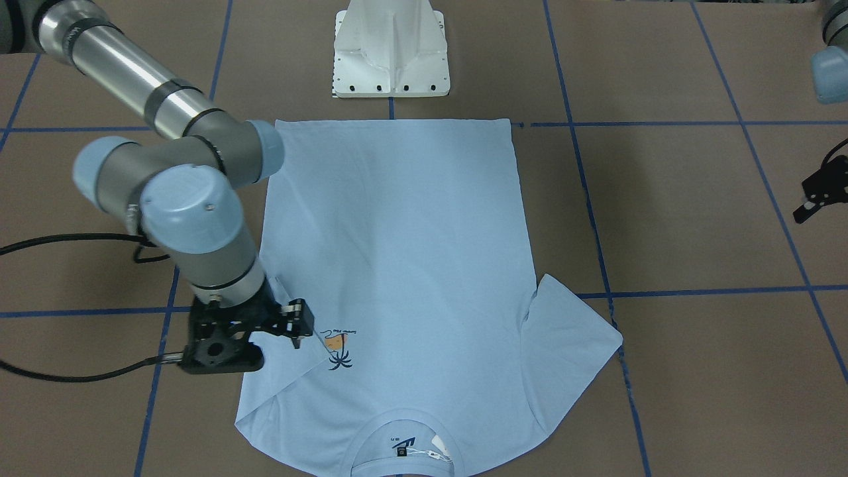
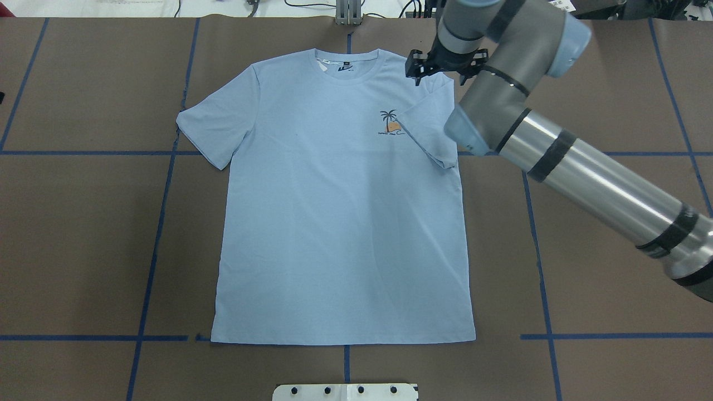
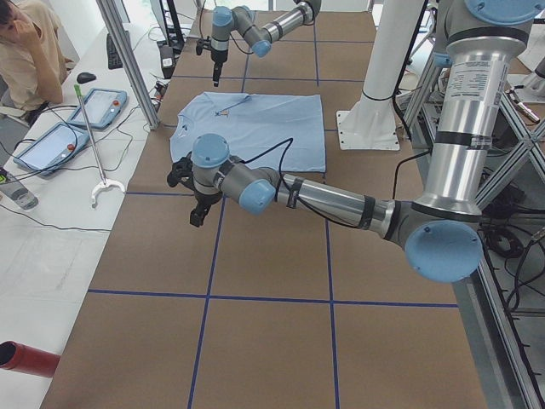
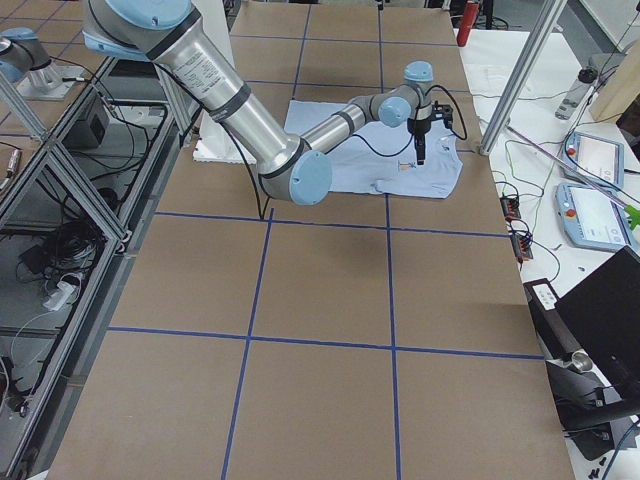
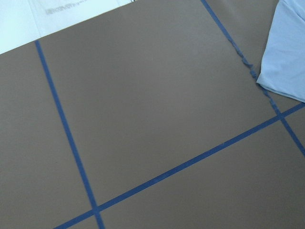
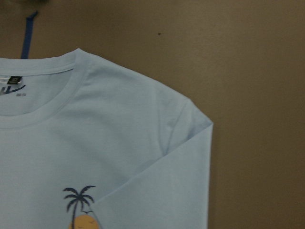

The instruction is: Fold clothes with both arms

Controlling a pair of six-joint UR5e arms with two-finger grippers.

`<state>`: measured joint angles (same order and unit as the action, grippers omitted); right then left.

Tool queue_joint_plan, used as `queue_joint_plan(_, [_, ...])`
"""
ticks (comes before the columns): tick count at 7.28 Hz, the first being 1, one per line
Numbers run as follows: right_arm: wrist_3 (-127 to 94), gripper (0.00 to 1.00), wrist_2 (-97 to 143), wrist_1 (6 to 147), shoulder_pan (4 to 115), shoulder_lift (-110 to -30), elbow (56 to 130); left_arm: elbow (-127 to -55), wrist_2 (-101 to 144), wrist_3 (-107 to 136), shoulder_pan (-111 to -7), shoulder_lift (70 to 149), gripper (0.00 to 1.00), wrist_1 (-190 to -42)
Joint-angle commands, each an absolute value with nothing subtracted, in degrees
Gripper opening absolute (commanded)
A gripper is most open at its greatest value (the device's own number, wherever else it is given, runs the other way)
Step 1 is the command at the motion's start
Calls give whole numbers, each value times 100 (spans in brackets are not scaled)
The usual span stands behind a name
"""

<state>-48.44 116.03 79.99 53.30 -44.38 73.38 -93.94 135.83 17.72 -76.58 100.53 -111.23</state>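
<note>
Found right gripper [image 2: 440, 75] open, empty, above T-shirt [image 2: 340, 223] shoulder, with long axis running back from it; judged left gripper [image 1: 805, 211], state unreadable, nearer the flat sleeve [image 2: 214, 128].

- The worktop [image 2: 83, 250] is a flat brown surface, marked into large squares by blue tape lines [image 2: 160, 223]
- A light blue T-shirt [image 2: 340, 223] lies face up at its middle, with the hem toward the robot's edge and the collar [image 2: 346, 62] toward the operators' edge
- The sleeve on the robot's left [image 2: 214, 125] is spread flat on the brown surface
- The other sleeve [image 2: 431, 125] is folded in over the chest, its edge overlapping the side of the palm print [image 2: 390, 122]
- A white pedestal base [image 1: 391, 59] stands at the middle of the robot's edge, just beside the hem but apart from it
</note>
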Motion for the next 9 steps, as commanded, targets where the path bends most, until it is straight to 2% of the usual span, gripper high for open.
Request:
queue_joint_plan(1, [-3128, 100, 12348, 8033, 6307, -5113, 7585, -8792, 13335, 3054, -7157, 10616, 97, -11572])
queue_joint_plan(4, [-2558, 100, 12542, 7990, 6565, -5370, 7576, -7353, 12475, 4943, -6392, 11379, 86, -13318])
queue_joint_plan(5, [-2575, 100, 12542, 7972, 6565, -5388, 7576, -6982, 12080, 5453, -6120, 11538, 78, -13864])
queue_joint_plan(7, [-2593, 100, 12516, 7963, 6557, -5414, 7576, -6724, 11506, 5774, -5635, 11671, 83, -14282])
queue_joint_plan(9, [-2610, 100, 12516, 7972, 6557, -5414, 7576, -6706, 11496, 5809, -5415, 11672, 79, -14282])
